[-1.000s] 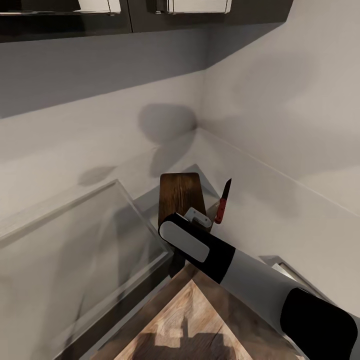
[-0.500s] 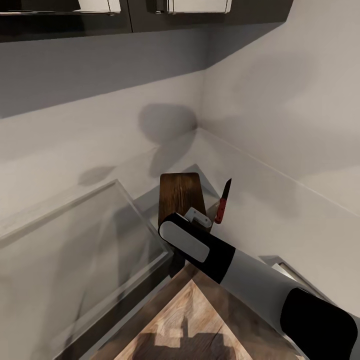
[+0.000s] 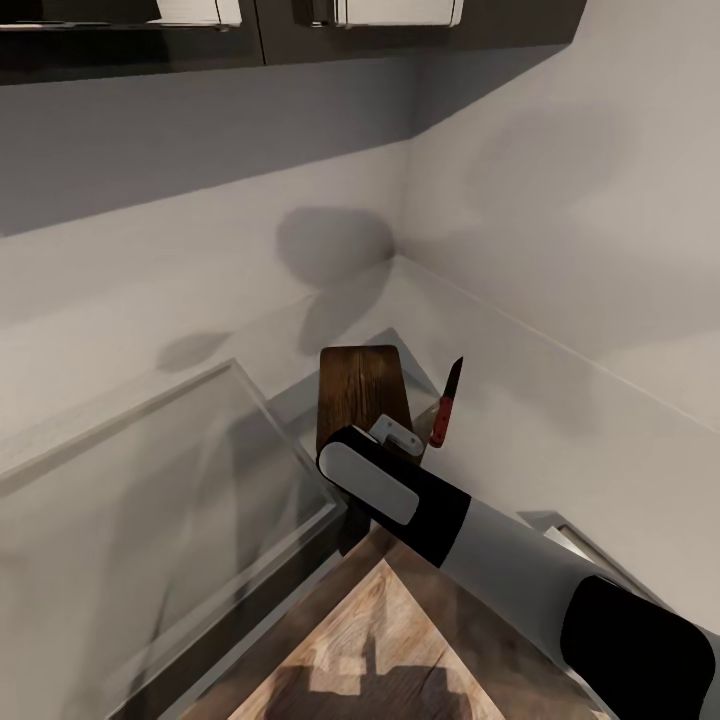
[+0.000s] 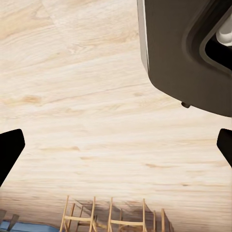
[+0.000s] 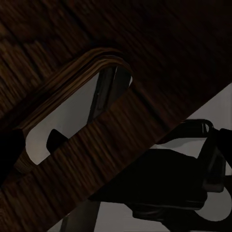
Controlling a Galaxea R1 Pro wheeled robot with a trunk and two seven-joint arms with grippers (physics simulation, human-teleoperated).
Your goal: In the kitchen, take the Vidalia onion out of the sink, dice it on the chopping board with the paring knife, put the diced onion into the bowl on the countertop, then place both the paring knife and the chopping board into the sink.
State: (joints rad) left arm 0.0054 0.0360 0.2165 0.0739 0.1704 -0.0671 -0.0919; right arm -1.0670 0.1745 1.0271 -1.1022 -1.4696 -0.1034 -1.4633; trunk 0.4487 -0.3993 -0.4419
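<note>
- The chopping board (image 3: 358,392) is up off the table (image 3: 560,420), roughly flat beside the sink (image 3: 150,500).
- Right tool (image 3: 400,440) sits at the board's lower end; can't tell if it's clamped.
- Paring knife (image 3: 446,403) is just beside it, tip up.
- Left tool (image 4: 116,145) is spread wide over pale wood floor (image 4: 87,96).

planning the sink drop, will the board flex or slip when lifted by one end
Probably stiff: the board looks like thick solid wood. Its smooth face could slip, though the handle slot offers purchase. Held at one end, the far end would likely sag.
</note>
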